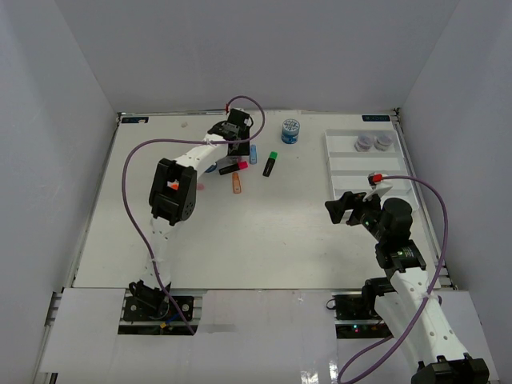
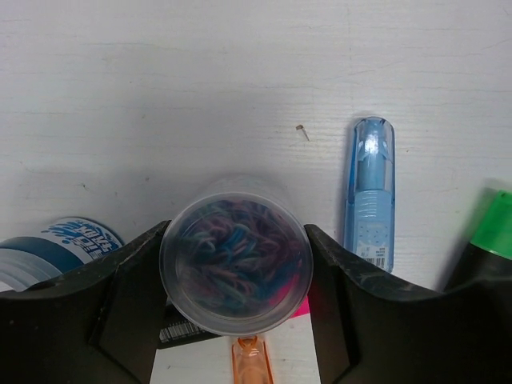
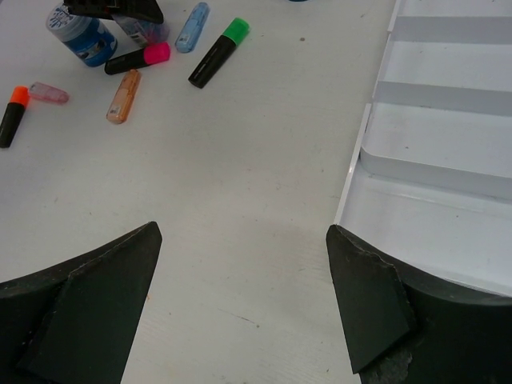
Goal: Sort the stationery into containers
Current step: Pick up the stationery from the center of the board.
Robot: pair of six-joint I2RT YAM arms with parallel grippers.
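My left gripper (image 1: 237, 138) (image 2: 235, 264) is shut on a small clear round jar of coloured bands (image 2: 235, 268), held over the marker cluster at the far middle. Under it lie a pink-capped black highlighter (image 1: 234, 166) and a pastel orange one (image 1: 237, 184). A pastel blue highlighter (image 2: 369, 192) and a green-capped black one (image 2: 488, 240) lie to its right. A blue-patterned jar (image 2: 60, 244) is at its left. My right gripper (image 1: 346, 206) (image 3: 240, 240) is open and empty above bare table beside the white tray (image 1: 328, 160) (image 3: 432, 172).
Two grey-lidded jars (image 1: 374, 143) stand in the tray's far section. Another blue-patterned jar (image 1: 291, 131) stands right of my left gripper. A pastel pink highlighter (image 3: 48, 94) and an orange-capped black one (image 3: 10, 116) lie left of the cluster, near my left arm.
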